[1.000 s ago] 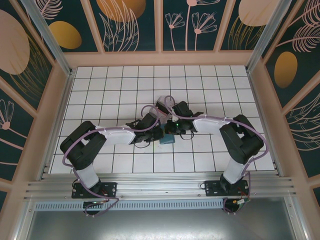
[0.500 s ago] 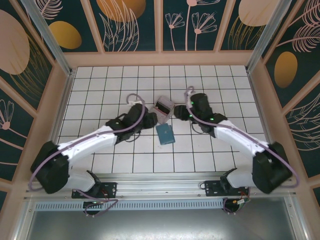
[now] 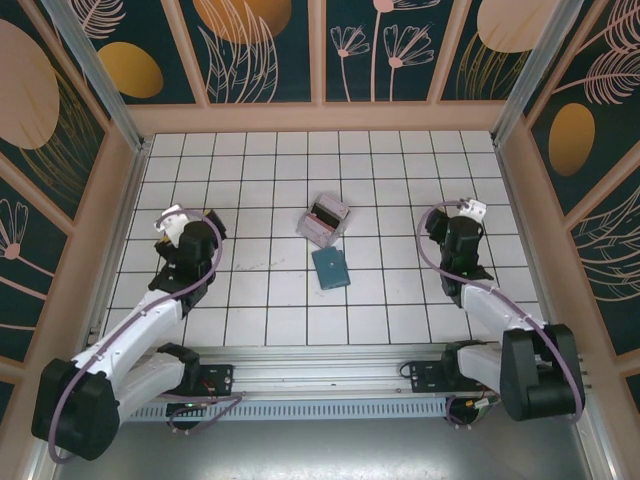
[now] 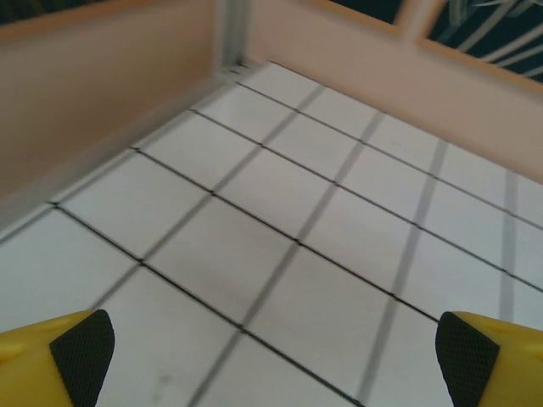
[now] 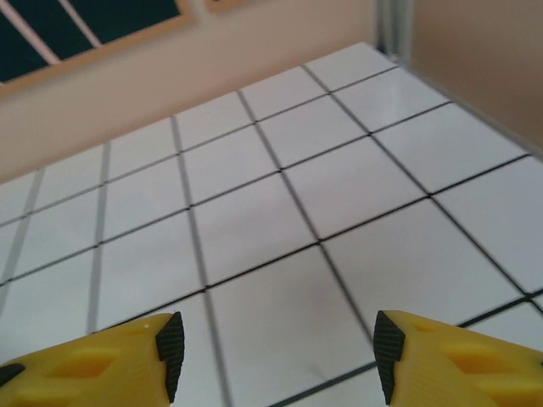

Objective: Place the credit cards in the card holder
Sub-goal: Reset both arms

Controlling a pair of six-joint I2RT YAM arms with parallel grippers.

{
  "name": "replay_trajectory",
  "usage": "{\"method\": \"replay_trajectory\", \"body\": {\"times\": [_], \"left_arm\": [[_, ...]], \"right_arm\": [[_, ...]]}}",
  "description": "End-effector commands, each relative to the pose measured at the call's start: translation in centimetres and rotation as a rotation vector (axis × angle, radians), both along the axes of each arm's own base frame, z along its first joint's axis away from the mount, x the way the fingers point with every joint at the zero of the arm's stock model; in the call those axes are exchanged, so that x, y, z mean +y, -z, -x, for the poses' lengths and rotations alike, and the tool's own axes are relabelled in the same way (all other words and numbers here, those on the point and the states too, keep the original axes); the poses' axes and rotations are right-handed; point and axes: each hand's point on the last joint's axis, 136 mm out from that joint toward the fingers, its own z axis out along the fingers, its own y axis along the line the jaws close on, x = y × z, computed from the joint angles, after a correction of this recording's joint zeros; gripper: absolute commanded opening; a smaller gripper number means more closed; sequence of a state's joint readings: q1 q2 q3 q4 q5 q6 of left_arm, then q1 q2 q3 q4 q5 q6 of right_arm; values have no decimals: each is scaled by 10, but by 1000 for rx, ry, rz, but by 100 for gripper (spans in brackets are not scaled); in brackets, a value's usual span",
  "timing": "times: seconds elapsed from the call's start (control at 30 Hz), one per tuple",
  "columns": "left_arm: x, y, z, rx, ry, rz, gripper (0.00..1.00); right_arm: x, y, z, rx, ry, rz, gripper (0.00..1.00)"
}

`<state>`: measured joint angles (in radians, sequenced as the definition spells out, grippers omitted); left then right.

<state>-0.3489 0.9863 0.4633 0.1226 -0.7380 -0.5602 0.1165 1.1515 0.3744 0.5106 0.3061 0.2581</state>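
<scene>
Both claws gape empty, left gripper [image 4: 273,352] at 9 o'clock, right gripper [image 5: 278,348] at 3, so reaching the shut card holder [image 3: 330,268] at centre, clear box [image 3: 326,220] at its 12, likely calls for a low, slow approach.

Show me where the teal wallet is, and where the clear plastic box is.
teal wallet [image 3: 330,268], top external view, on the middle of its upper face.
clear plastic box [image 3: 325,220], top external view, on the middle of the box, over its black band.
</scene>
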Motion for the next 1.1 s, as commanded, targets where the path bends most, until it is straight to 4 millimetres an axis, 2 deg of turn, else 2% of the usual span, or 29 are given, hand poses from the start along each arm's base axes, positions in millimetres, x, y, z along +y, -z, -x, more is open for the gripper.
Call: {"method": "replay_trajectory", "body": {"times": [0.0,0.17,0.27,0.33,0.4,0.47,0.53,0.67,0.7,0.77,0.8,1.07], "left_arm": [[35,-10,9,-113,-132,-144,99],[53,-12,5,-185,-102,-210,99],[63,2,4,-182,-105,-224,99],[62,11,3,-215,-65,-202,99],[58,5,4,-274,-20,-230,99],[50,-1,-1,-311,50,-257,99],[42,2,-13,-296,110,-248,99],[34,8,-21,-345,153,-237,99],[27,17,-28,-310,199,-242,99],[27,28,-47,-238,204,-244,99],[27,32,-52,-202,206,-233,99],[31,30,-49,-220,185,-234,99]], "right_arm": [[-28,-25,-8,-148,114,51,65],[-43,-13,2,-179,143,149,66],[-40,-7,7,-219,101,143,65],[-37,-6,9,-241,79,149,65],[-32,-2,7,-248,42,154,65],[-27,2,4,-248,11,162,65],[-19,3,1,-246,-40,170,65],[-11,13,-2,-239,-101,174,67],[-12,15,-6,-228,-99,176,74],[-12,20,-15,-189,-99,167,99],[-13,20,-14,-190,-101,164,99],[-11,21,-16,-183,-121,156,99]]}}
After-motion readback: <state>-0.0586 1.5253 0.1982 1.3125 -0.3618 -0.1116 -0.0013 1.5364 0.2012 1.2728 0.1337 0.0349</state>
